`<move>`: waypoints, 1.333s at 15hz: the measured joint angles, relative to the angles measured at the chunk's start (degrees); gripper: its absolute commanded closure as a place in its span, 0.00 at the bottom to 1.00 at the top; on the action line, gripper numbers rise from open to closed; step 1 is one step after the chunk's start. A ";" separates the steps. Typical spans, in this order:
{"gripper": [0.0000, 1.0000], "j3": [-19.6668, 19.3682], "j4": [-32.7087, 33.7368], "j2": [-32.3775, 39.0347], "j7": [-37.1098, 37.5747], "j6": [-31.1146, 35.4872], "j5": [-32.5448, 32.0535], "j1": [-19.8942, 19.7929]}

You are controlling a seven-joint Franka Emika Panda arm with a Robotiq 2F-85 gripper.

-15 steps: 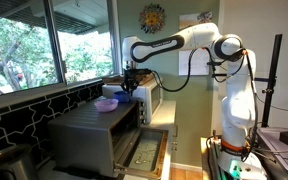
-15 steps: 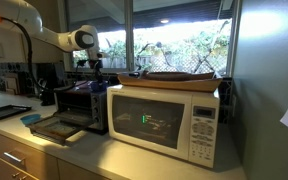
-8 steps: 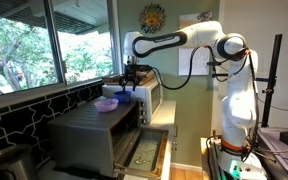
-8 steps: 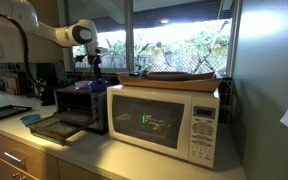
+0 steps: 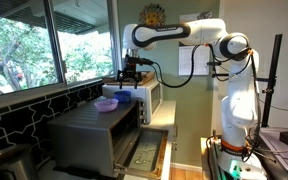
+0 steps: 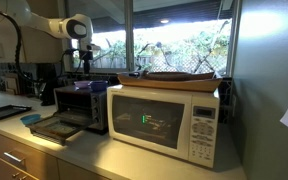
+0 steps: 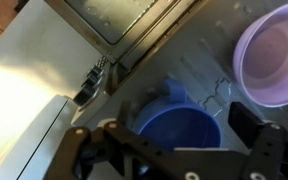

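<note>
A blue bowl (image 7: 179, 125) sits on top of the toaster oven (image 5: 94, 130), right under my gripper (image 7: 169, 135). The dark fingers (image 7: 252, 125) stand wide apart on either side of the bowl, above it and not touching it. A purple bowl (image 7: 274, 50) rests beside the blue one on the same oven top. In an exterior view my gripper (image 5: 130, 72) hangs open a little above the blue bowl (image 5: 124, 96), with the purple bowl (image 5: 106, 104) nearer the window. From the counter side my gripper (image 6: 82, 62) hovers over the toaster oven (image 6: 82, 105).
The toaster oven's door hangs open. A white microwave (image 6: 169, 118) stands next to the oven, with a flat tan tray (image 6: 179, 76) on top. Windows (image 5: 34, 45) run behind the counter.
The jaws have opened wide and let go of the blue bowl. The arm has lifted up from the oven top.
</note>
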 measured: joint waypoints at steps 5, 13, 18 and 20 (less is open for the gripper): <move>0.00 1.22 0.82 1.08 1.93 -1.33 1.52 0.84; 0.00 1.05 0.70 1.19 1.98 -0.59 2.19 0.70; 0.00 1.39 -0.72 1.34 1.98 5.04 4.87 1.12; 0.00 1.72 -1.54 1.51 1.98 6.96 5.45 1.43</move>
